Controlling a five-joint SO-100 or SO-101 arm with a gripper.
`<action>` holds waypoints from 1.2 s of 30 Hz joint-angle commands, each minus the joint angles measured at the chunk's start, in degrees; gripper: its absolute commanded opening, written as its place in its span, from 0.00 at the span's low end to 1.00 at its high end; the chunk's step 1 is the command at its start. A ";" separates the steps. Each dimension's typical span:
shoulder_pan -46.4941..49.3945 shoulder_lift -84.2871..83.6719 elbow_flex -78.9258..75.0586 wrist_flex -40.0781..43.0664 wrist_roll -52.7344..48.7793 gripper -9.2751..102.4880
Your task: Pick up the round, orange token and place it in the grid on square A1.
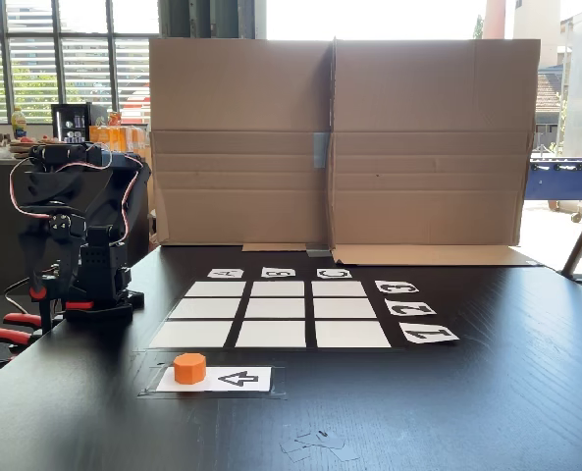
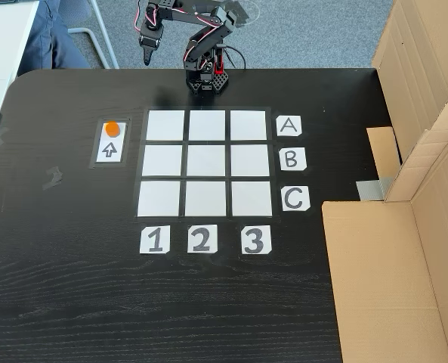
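- The gripper (image 2: 146,54) is seen in a fixed view hanging past the far edge of the table, pointing down, well apart from everything on the tabletop; nothing is held in it.
- Whether its jaws are parted or closed cannot be told; in the other fixed view the gripper (image 1: 40,285) is dark against the arm and too small to read.
- The arm (image 2: 197,34) is folded over its base (image 2: 206,80), which is set at the table's edge just behind the grid, near the row tagged "A".
- The orange token (image 1: 189,368) is found on a white card (image 1: 234,379) marked with a black arrow, resting on the card's end toward which the arrow points.
- In the view from above, the token (image 2: 112,128) and the card (image 2: 110,150) are placed just left of the grid, apart from it.
- The grid (image 2: 205,163) of nine white cells is laid flat on the black table (image 2: 72,287), and no cell is occupied.
- Square A1 (image 2: 165,125) is the corner cell nearest the card, and it is bare.
- Letter tags (image 2: 292,161) are lined up on the right of the grid and number tags (image 2: 201,240) along its near side.
- Brown cardboard (image 2: 393,265) is stood along the table's right side in this view.
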 commanded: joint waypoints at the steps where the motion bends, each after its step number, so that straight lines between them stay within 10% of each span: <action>1: -0.97 -3.96 -4.75 1.05 1.49 0.22; 36: -35.42 -36.74 -40.17 0.88 28.65 0.29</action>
